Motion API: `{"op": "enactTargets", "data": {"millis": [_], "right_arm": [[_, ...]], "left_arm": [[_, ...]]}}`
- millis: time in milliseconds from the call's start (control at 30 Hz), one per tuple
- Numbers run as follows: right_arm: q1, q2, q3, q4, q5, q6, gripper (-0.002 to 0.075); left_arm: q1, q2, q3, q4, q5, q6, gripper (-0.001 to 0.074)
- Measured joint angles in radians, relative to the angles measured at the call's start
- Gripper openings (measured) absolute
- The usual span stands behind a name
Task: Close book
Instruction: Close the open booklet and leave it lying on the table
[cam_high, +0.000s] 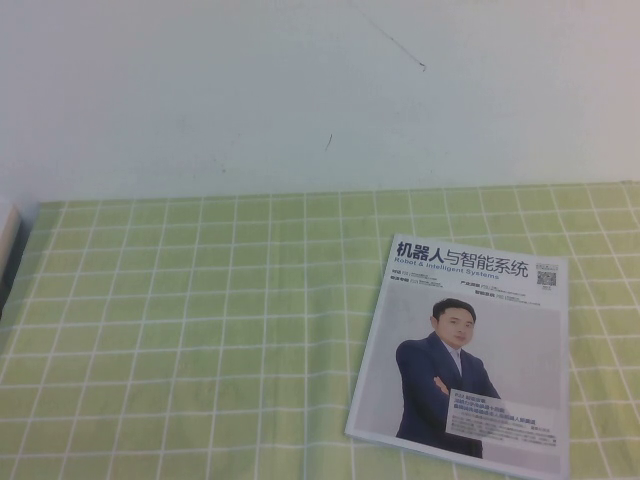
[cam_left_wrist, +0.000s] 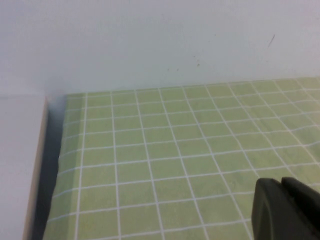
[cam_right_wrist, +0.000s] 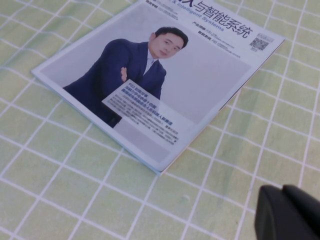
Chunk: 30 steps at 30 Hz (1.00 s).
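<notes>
A thin magazine-style book (cam_high: 465, 355) lies shut and flat on the green checked cloth at the right front of the table, cover up, showing a man in a dark suit under Chinese title text. The right wrist view shows most of the same book (cam_right_wrist: 155, 75), with my right gripper (cam_right_wrist: 286, 212) shut, hovering over bare cloth just off the book's near corner and touching nothing. My left gripper (cam_left_wrist: 285, 207) is shut too, over bare cloth on the left side, far from the book. Neither arm appears in the high view.
The green checked cloth (cam_high: 200, 330) covers the table up to a white wall (cam_high: 300, 90) at the back. A pale board or table edge (cam_left_wrist: 22, 165) borders the cloth on the left, also seen as a pale edge (cam_high: 6, 235) in the high view.
</notes>
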Motion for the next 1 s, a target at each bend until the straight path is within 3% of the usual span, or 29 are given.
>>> {"op": "enactTargets", "data": {"millis": [200,400,1000], "right_arm": [[0.0,0.0,0.0,0.0,0.0,0.0,-0.0003],[0.0,0.0,0.0,0.0,0.0,0.0,-0.0003],[0.0,0.0,0.0,0.0,0.0,-0.002,-0.0003]], "left_arm": [[0.117,0.002,0.085,-0.074,-0.078,0.042,-0.0004],[0.18,0.002,0.173,-0.11,-0.09,0.044,-0.0004],[0.187,0.002,0.205,-0.113,-0.138,0.045,-0.0004]]}}
